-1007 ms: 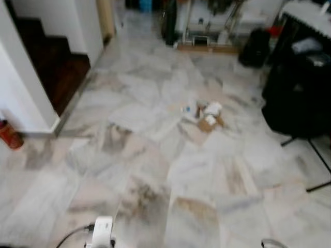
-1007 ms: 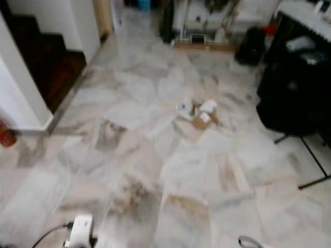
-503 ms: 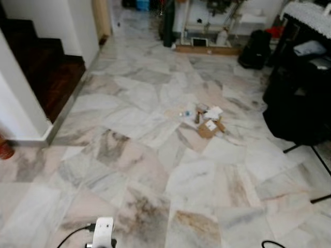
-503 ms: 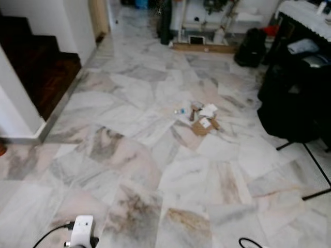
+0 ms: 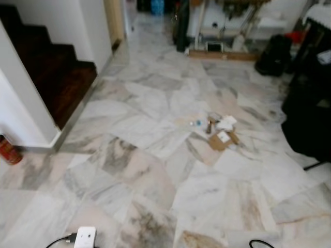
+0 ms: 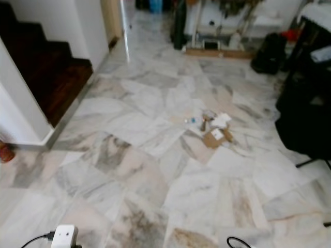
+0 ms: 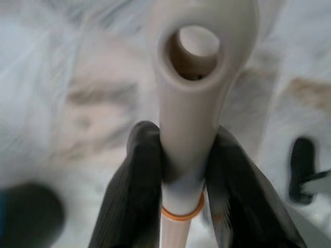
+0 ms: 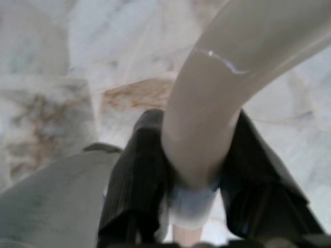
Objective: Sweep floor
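A small pile of litter (image 5: 220, 132), cardboard scraps, white paper and a little bottle, lies on the marble floor (image 5: 155, 170) a few steps ahead, right of centre. In the left wrist view my left gripper (image 7: 185, 150) is shut on a cream handle (image 7: 196, 77) with a round hole in its end and an orange ring lower down. In the right wrist view my right gripper (image 8: 199, 150) is shut on a thicker, curved cream handle (image 8: 232, 67). What hangs at the lower ends of both handles is hidden.
Dark wooden stairs (image 5: 57, 77) and a white wall corner (image 5: 31, 113) stand on the left, with a red canister (image 5: 8, 151) at the wall's foot. Black bulky furniture (image 5: 310, 113) closes the right side. Shelves and a black bag (image 5: 274, 54) are at the far end. A white device (image 5: 85, 237) on a cable sits at the bottom edge.
The whole picture has shifted: the camera turned a little left and tipped up, so the litter pile sits lower and further right. Nothing on the floor moved.
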{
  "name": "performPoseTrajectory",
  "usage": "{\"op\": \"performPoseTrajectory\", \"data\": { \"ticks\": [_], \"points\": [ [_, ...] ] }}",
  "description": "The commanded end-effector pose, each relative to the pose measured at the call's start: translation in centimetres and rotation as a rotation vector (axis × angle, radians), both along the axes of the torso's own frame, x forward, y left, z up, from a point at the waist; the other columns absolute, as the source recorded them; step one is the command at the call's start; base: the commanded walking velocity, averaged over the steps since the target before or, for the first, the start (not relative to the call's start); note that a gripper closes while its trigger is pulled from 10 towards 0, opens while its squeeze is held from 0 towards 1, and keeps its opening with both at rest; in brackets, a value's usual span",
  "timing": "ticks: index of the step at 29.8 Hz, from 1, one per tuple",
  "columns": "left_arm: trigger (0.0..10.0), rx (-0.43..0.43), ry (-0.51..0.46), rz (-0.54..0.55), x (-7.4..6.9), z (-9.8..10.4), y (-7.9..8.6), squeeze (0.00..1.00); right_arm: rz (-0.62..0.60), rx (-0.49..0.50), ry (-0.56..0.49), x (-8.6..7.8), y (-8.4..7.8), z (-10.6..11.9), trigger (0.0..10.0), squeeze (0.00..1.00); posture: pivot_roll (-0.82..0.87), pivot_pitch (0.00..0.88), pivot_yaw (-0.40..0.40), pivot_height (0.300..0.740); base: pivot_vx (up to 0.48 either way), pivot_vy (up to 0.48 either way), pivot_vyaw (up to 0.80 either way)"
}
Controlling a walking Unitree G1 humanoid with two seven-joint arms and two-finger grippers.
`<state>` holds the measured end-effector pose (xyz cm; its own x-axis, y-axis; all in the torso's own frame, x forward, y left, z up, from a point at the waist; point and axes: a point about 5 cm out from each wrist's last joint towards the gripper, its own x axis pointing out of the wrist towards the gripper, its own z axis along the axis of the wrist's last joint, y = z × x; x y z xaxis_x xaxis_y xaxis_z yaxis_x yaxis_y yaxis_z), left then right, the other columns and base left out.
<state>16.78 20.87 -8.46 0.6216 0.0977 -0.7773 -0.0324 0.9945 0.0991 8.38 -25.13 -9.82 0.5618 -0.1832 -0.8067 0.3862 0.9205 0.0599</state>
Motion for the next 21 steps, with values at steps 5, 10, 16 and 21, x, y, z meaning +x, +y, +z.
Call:
{"op": "performPoseTrajectory", "data": {
  "ticks": [5, 10, 16, 21],
  "points": [
    [10.0, 0.004, -0.02, 0.009, 0.03, 0.22, 0.69, 0.0, 0.01, -0.016, -0.009, 0.35, -0.08, 0.12, 10.0, 0.0, -0.03, 0.0, -0.031, 0.74, 0.301, 0.0, 0.0],
    [10.0, 0.006, -0.006, 0.007, -0.45, 0.0, 0.68, 0.0, 0.001, -0.016, 0.006, 0.2, -0.08, 0.04, 10.0, 0.0, -0.04, 0.0, -0.029, 0.74, 0.301, 0.0, -0.16],
    [10.0, 0.002, -0.005, 0.005, -0.48, -0.02, 0.6, 0.0, 0.013, -0.021, -0.005, 0.33, -0.12, 0.12, 10.0, 0.0, -0.03, 0.0, -0.033, 0.74, 0.3, 0.0, -0.37],
    [10.0, -0.002, -0.01, 0.008, -0.3, 0.03, 0.49, 0.0, 0.011, -0.024, -0.008, 0.45, -0.19, 0.17, 10.0, 0.0, -0.03, 0.0, -0.039, 0.74, 0.302, 0.0, 0.0]
  ]
}}
